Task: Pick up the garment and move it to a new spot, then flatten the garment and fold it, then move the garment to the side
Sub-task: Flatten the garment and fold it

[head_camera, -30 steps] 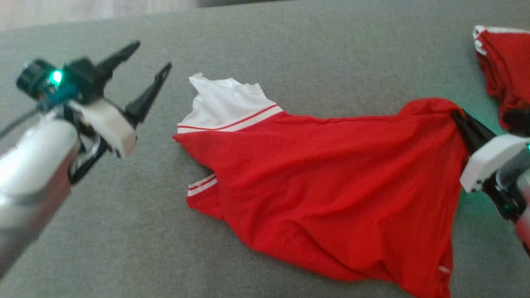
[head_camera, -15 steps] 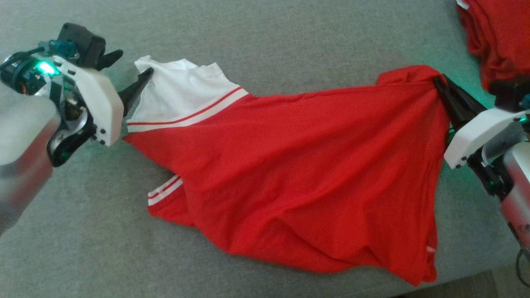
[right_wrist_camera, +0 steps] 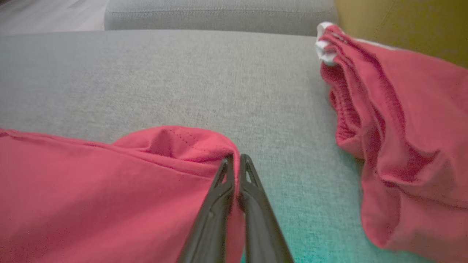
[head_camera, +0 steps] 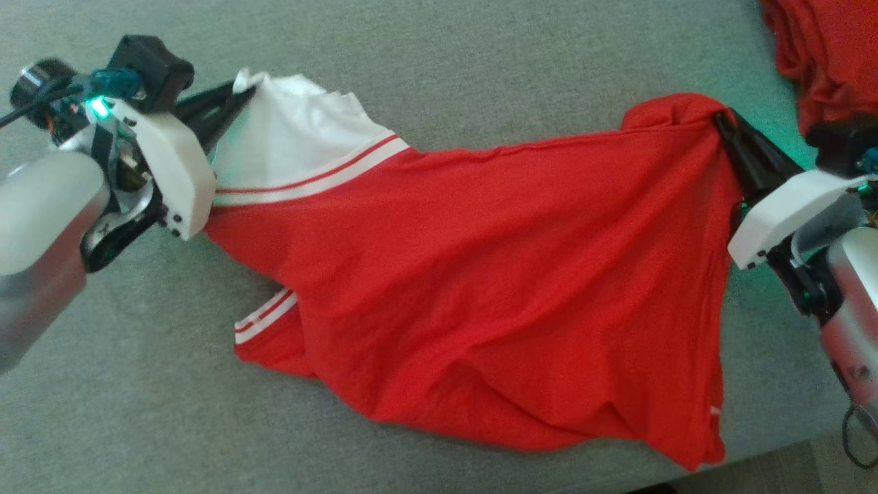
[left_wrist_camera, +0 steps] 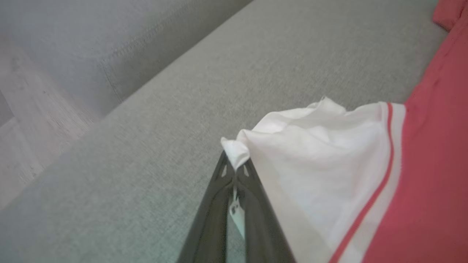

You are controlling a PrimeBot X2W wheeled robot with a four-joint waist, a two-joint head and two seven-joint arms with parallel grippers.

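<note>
Grey woven cushion (head_camera: 439, 62): the surface under every item. Far left, left gripper (head_camera: 233, 92), white-cased, green lamp lit: fingers pressed together on the tip of the garment's white corner. In the left wrist view a nub of white cloth stands out past the fingertips. Centre, garment (head_camera: 494, 288): red, with a white panel (head_camera: 295, 144) at its left end, edged by a red-and-white stripe. Its upper edge is stretched between the two grippers. The lower part lies creased on the cushion, with the lower right corner near the cushion's front edge. Right, right gripper (head_camera: 721, 122): fingers closed, pinching a bunched red corner of the garment. Far right, red heap (head_camera: 823, 62): a second red cloth with white trim, lying on the cushion apart from the garment.
</note>
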